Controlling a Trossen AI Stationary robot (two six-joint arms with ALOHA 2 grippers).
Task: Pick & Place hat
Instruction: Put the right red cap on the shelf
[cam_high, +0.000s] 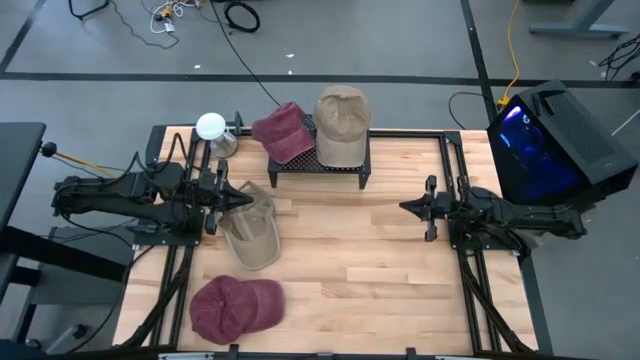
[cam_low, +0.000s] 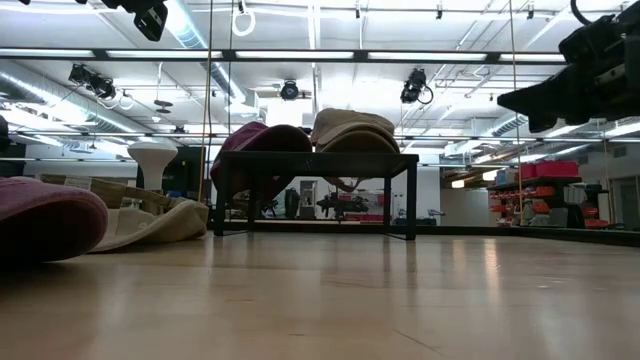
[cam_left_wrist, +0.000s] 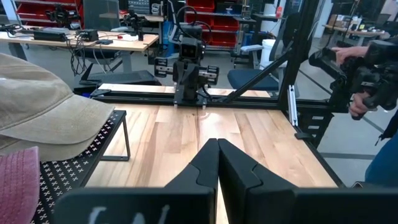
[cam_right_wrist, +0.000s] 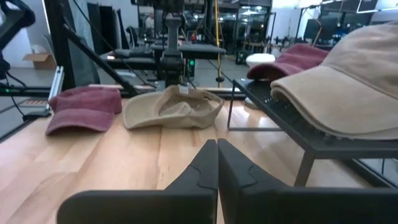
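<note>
A tan hat (cam_high: 250, 230) lies upside down on the table, opening up, near the left side (cam_right_wrist: 174, 107). A maroon hat (cam_high: 235, 305) lies crown up by the near edge. A black mesh rack (cam_high: 300, 166) at the far edge carries another maroon hat (cam_high: 283, 130) and another tan hat (cam_high: 342, 122). My left gripper (cam_high: 243, 195) hangs shut above the far rim of the upturned tan hat, high off the table. My right gripper (cam_high: 405, 207) is shut in the air over the table's right half, pointing left.
A white round-topped object (cam_high: 211, 127) stands at the far left corner beside the rack. A dark case with blue light (cam_high: 550, 140) sits off the table's right side. Black frame rails (cam_high: 455, 180) line both sides. Bare wood (cam_high: 350, 260) lies between the arms.
</note>
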